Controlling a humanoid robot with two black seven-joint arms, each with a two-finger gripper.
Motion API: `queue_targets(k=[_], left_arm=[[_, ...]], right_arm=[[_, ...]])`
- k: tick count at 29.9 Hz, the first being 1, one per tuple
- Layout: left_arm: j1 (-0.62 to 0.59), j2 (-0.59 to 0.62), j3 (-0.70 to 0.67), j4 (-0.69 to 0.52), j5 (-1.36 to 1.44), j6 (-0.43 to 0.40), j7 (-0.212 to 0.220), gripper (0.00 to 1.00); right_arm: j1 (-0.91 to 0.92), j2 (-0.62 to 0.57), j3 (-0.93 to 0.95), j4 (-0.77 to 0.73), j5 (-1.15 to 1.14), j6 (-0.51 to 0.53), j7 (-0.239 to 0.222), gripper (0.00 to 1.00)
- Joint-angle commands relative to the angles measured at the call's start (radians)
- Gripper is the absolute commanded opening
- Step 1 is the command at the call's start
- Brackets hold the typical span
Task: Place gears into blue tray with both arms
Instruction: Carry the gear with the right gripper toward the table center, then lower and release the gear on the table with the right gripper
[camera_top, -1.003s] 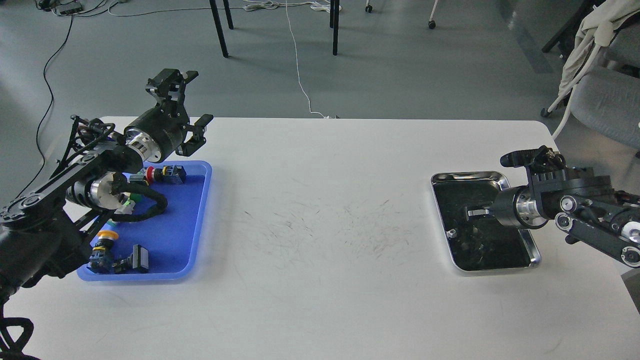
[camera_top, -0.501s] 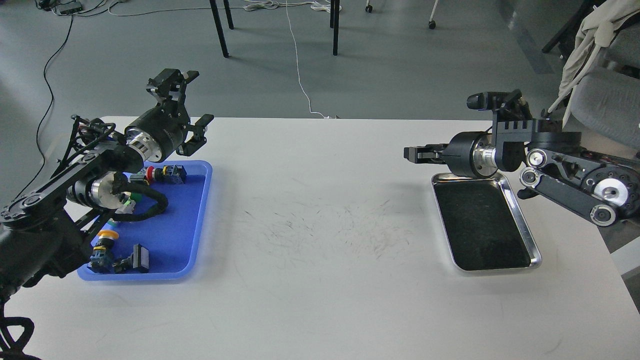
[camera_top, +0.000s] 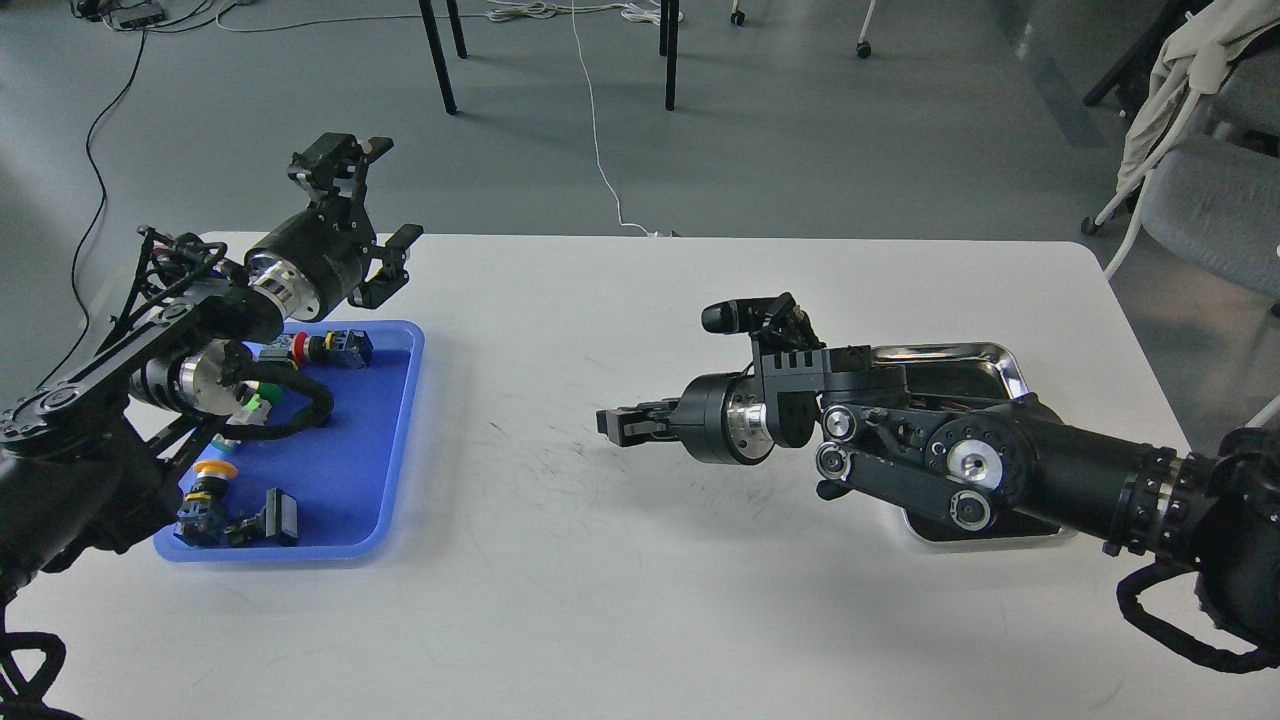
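The blue tray lies at the table's left, partly under my left arm. My left gripper hovers above the tray's far edge, fingers spread wide and empty. My right gripper points left over the middle of the table, well right of the blue tray. Its fingers are pressed together and I can make out nothing between them. Gears show in the blue tray; the steel tray is empty.
The blue tray holds a red gear, a yellow-capped gear, a green one and a black one. The shiny steel tray sits at the right, mostly covered by my right arm. Chair legs and cables lie beyond the far edge.
My right arm lifted out of the steel tray, then swung left and down to the table's middle. The left gripper barely moved.
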Motion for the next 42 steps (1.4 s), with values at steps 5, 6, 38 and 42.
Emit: queue_targets(k=[5, 6, 38, 42], left_arm=[[0.000, 0.000, 0.000, -0.001, 0.000, 0.000, 0.000, 0.98], [-0.002, 0.000, 0.000, -0.001, 0.000, 0.000, 0.000, 0.98], [-0.005, -0.002, 0.002, -0.001, 0.000, 0.002, 0.000, 0.98], [-0.005, -0.003, 0.002, -0.001, 0.000, 0.002, 0.000, 0.98]], right_arm=[[-0.059, 0.112, -0.025, -0.086, -0.002, -0.055, 0.000, 0.02], [-0.062, 0.112, -0.025, -0.095, -0.002, -0.064, 0.000, 0.02], [-0.137, 0.112, -0.021, -0.057, 0.064, -0.170, 0.021, 0.13], [-0.136, 0.112, -0.021, -0.057, 0.064, -0.187, 0.021, 0.19]])
